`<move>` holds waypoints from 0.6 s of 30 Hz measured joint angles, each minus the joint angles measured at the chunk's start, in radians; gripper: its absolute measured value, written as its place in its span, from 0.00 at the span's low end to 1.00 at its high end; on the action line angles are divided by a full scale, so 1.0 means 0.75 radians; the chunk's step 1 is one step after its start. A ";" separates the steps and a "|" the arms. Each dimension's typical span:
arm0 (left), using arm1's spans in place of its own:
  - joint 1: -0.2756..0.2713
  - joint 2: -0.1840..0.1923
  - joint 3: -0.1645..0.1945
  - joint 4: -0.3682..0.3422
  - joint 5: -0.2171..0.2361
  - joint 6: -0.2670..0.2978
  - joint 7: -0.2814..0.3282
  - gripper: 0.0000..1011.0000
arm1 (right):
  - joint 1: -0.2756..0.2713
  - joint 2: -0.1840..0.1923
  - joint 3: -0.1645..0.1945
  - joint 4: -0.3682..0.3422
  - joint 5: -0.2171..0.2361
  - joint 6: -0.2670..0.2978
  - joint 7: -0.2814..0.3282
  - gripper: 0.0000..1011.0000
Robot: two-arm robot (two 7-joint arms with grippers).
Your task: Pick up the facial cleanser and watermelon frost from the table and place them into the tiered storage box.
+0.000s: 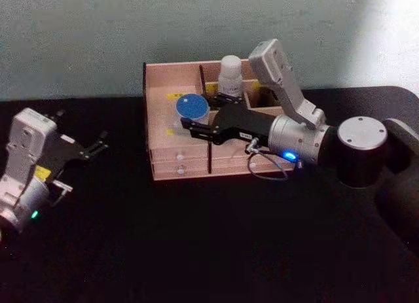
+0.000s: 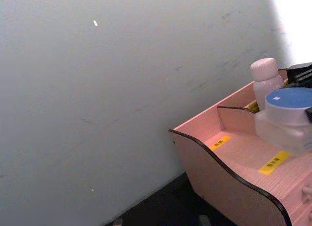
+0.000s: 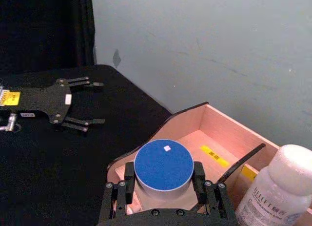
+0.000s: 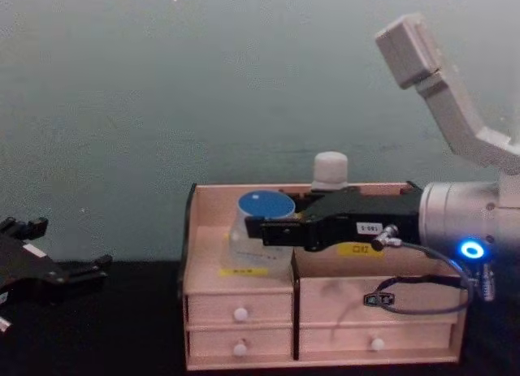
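Illegible print on facial cleanser (image 3: 280, 189), perhaps.

Head view high, looking down; chest view low, frontal; both share tiered storage box (image 1: 196, 129).

Black table (image 1: 196, 250) across the foreground, pale grey-green wall (image 1: 98, 35) behind, faintly scuffed, bright patch at right

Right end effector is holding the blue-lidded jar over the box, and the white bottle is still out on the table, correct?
Not quite. The right end effector does grip the watermelon frost over the tiered storage box, but the head view shows the facial cleanser already standing inside the box.
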 joint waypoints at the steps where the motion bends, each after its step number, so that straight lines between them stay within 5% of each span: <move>1: 0.000 0.000 0.000 0.000 0.000 0.000 0.000 0.99 | 0.010 -0.007 -0.003 0.017 -0.004 -0.001 0.003 0.70; 18: 0.000 0.000 0.000 0.000 0.000 0.000 0.000 0.99 | 0.080 -0.073 -0.019 0.145 -0.024 -0.019 0.028 0.70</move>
